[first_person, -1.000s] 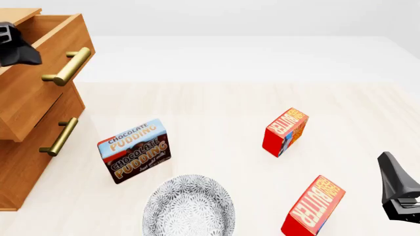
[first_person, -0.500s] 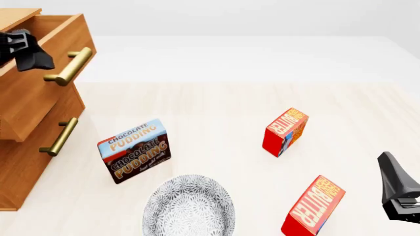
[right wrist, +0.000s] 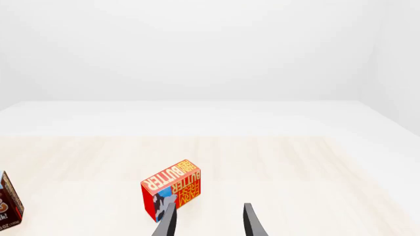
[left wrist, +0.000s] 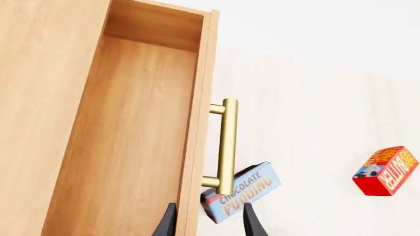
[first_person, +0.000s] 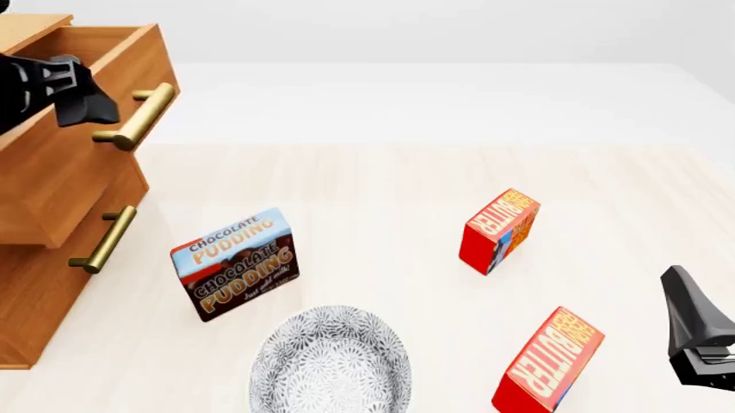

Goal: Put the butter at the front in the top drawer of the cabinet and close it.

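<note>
- Your task carton, the small red butter carton with orange-yellow lettering nearest you [first_person: 549, 361], stands tilted on the pale wood-grain bench [first_person: 379, 189] at the front right, just left of your right gripper [first_person: 697, 340] and apart from it
- The second red butter carton [first_person: 500, 231], alike in look, stands further back on the bench, well apart from the first; your right wrist view shows it [right wrist: 172, 194] just beyond the left finger tip
- Your right gripper's two dark fingers [right wrist: 253, 223] stand spread apart with nothing between them
- The light-brown wooden cabinet with brass bar handles [first_person: 46, 258] stands at the far left, and its top drawer [first_person: 81, 146] is pulled out; the left wrist view looks down into its bare wooden inside [left wrist: 131, 142]
- Your left gripper [first_person: 52, 90] hangs over the open top drawer, beside the brass bar handle [first_person: 138, 116]; in its wrist view the fingers [left wrist: 248, 221] are parted, straddling the drawer's front panel near the lower end of the handle [left wrist: 226, 147], holding nothing
- The blue-and-brown chocolate pudding box [first_person: 236, 262] stands on the bench right of the cabinet's lower drawer
- A round grey-and-white patterned bowl [first_person: 330, 361] sits at the front edge, just below the pudding box
</note>
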